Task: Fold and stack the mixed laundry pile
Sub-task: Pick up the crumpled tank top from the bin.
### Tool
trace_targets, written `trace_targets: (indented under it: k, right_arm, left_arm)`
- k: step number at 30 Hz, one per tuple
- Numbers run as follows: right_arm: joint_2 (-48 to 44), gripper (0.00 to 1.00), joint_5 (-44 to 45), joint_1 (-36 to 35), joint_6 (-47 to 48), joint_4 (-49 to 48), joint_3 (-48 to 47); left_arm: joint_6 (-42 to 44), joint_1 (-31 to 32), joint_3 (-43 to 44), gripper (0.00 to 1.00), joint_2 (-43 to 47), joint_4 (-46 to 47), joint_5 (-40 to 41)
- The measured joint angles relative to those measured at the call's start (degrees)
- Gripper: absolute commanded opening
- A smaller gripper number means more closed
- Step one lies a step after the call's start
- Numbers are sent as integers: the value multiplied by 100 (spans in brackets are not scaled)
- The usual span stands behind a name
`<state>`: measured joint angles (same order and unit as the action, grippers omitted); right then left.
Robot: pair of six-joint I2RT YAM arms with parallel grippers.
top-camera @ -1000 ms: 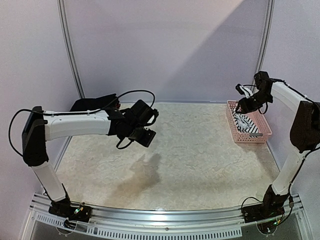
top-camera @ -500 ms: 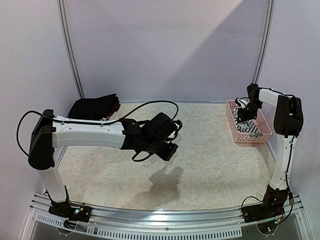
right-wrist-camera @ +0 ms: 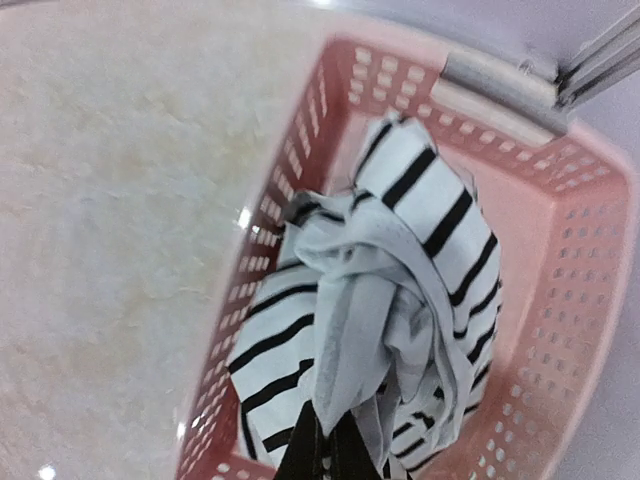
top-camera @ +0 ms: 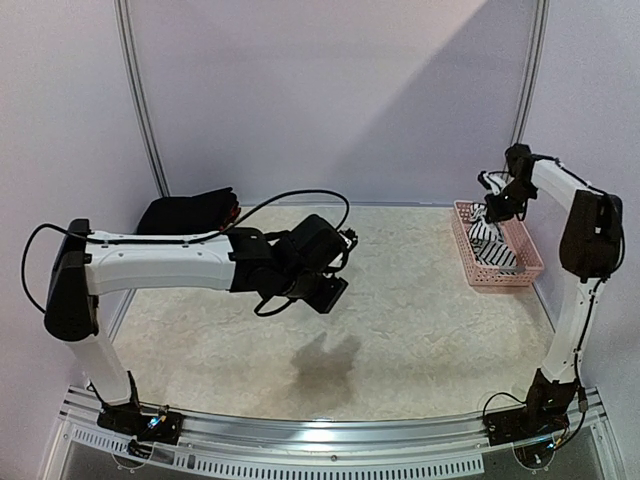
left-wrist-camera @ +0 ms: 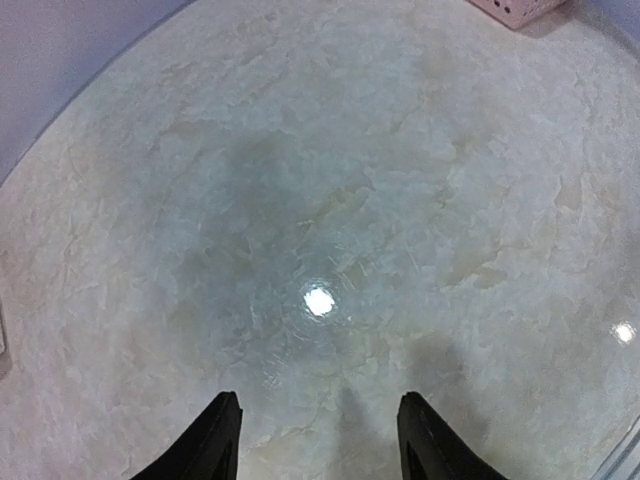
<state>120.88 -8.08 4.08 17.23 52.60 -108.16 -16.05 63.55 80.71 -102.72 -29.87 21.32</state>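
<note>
near edge first: the arm bases are bolted to a metal rail (top-camera: 330,435) along the front of the pale marble-look table (top-camera: 420,330). a bit further in, the left gripper (top-camera: 325,290) is held over the middle of the table, above the surface and not touching it, with its shadow thrown on the top below. in the left wrist view its fingers (left-wrist-camera: 222,440) are spread fairly wide with nothing between them, only tabletop seen through the gap. a broad stretch of table is left between it and the right-hand edge.

far right, the pink basket (top-camera: 505,280) is parked against the right edge, close to the back corner. the right gripper (right-wrist-camera: 325,455) is above it, pinched tight on a bunch of the striped tank top (right-wrist-camera: 420,230); the cloth is drawn up into the fingertips while the rest is bunched inside the basket walls.

far left, at the back corner by the wall, a black t-shirt (top-camera: 185,213) is lying in a low heap, with a bit of red plaid piece (top-camera: 235,211) poking out at its right side. both are well apart from either gripper.
</note>
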Motion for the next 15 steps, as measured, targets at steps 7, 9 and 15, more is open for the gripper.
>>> trace_targets:
  k: [7,9,15]
  right_arm:
    - [-2210,0,-940,-350,485,264,-326]
    - [-2715,0,-1381,-667,769,321,-332]
    - [-3139,0,-2966,-1563,1399,833,-387]
  left_arm:
    - [151,-2,-11,56,490,-142,385]
    - [168,-2,-31,56,579,-162,520]
    - [232,-52,-201,57,809,-341,953]
